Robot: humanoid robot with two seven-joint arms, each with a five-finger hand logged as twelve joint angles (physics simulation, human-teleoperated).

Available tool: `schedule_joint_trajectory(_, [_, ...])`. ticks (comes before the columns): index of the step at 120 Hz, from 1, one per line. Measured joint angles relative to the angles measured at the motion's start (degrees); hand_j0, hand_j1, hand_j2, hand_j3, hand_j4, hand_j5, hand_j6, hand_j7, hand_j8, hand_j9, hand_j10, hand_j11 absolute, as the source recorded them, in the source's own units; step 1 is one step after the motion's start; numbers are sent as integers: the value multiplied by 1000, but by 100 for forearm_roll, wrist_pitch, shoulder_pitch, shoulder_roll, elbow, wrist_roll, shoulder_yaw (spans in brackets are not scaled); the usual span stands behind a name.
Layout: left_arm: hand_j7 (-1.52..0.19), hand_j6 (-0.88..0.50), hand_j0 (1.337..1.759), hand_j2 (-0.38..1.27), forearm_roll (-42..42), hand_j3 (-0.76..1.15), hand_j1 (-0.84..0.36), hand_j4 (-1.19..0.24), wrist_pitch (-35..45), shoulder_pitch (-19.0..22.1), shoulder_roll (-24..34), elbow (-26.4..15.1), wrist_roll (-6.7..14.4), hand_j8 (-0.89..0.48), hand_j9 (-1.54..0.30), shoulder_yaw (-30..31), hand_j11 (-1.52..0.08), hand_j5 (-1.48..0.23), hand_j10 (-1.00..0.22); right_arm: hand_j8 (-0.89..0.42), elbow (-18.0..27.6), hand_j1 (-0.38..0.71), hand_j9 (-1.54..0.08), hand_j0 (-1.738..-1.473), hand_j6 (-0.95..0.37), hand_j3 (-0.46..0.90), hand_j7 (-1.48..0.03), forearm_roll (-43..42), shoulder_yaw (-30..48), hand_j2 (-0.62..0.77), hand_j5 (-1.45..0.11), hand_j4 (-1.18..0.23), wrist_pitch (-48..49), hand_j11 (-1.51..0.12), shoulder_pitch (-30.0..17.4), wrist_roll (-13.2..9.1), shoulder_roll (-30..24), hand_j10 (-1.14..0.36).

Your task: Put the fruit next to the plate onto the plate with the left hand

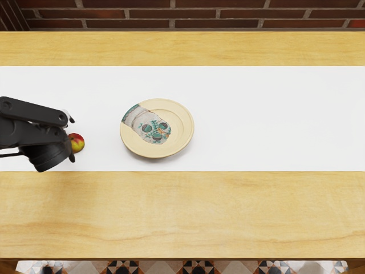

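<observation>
Plate [183, 127]: round, tan, lying flat on the white runner [274, 114], with a green-and-white motif set off-centre toward 9 o'clock. Fruit [78, 142]: small, round, red with a yellow patch. It sits on the runner at the plate's 9 o'clock, clear of the rim, its left side hidden by the left robot hand [50, 151].

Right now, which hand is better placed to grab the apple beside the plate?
Left. The left hand is right beside the apple, partly covering it, and the apple lies left of the plate. The right arm is not in view.
</observation>
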Motion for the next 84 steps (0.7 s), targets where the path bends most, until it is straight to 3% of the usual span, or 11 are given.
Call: schedule_joint_trajectory(84, [-377, -291, 1658, 59, -29, 0, 2, -290, 0, 0, -740, 320, 0, -291, -377, 389, -377, -377, -290, -35, -7, -308, -45, -1658, -35, 0, -45, -1, 0, -7, -45, -35, 0, -45, 0, 0, 0, -35])
